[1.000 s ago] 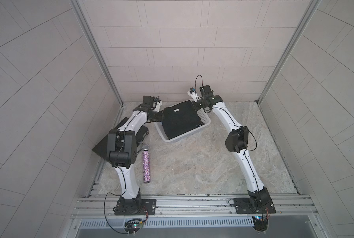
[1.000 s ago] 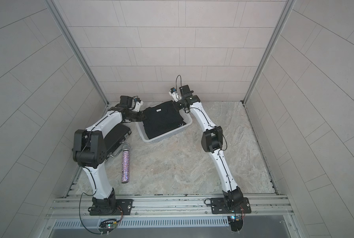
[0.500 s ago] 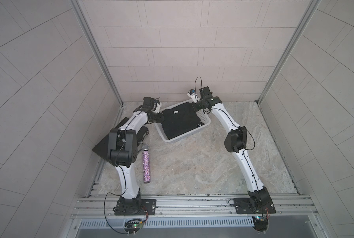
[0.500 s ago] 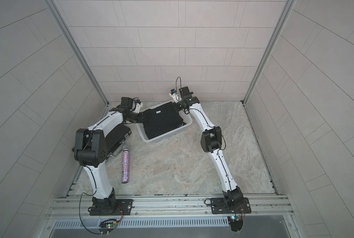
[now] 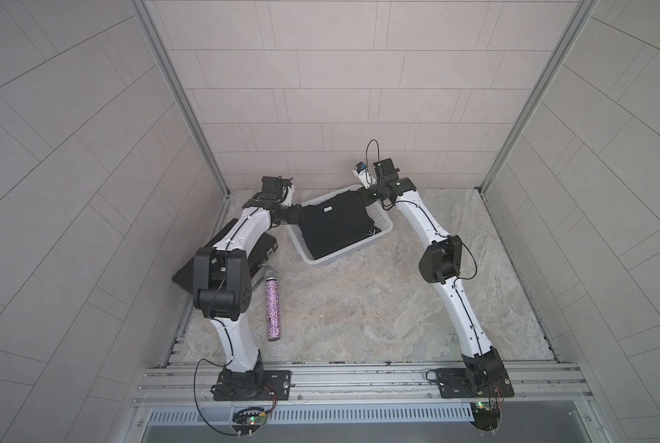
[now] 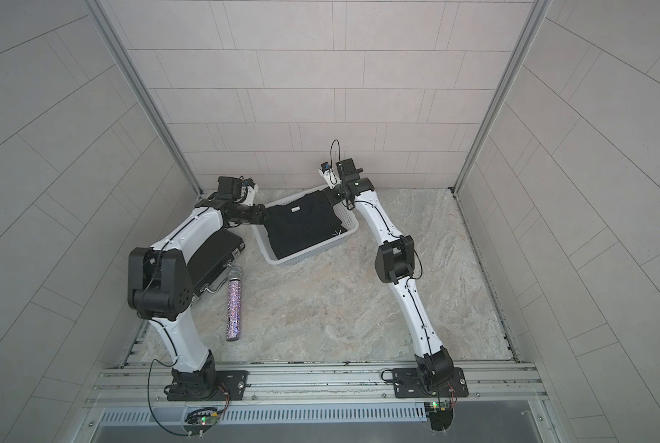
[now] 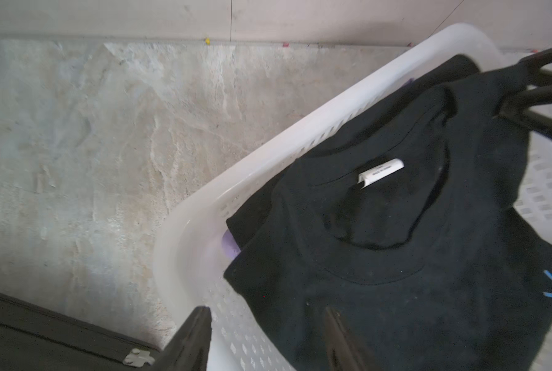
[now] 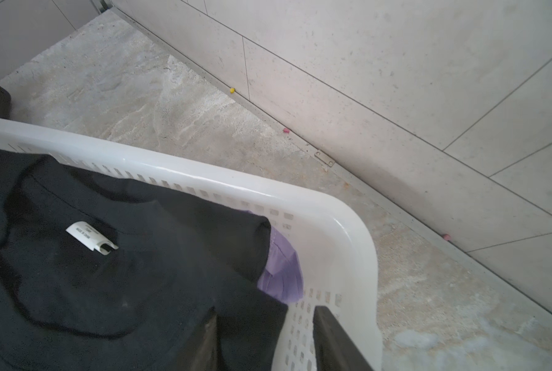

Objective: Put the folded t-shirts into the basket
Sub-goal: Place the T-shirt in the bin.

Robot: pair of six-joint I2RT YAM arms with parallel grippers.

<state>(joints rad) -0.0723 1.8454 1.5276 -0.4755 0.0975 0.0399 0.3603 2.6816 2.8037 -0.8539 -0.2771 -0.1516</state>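
Newly dropped black t-shirt (image 5: 336, 226) is lying in basket (image 5: 322, 262); my left end effector (image 7: 265, 309), right end effector (image 8: 266, 313) are gaping at nine, one o'clock.

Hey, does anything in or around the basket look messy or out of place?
Nothing serious. The black t-shirt lies rumpled on top in the basket, a lilac shirt pokes out under its corner, and a yellow bit and pink bits lie at the foot of the wall.
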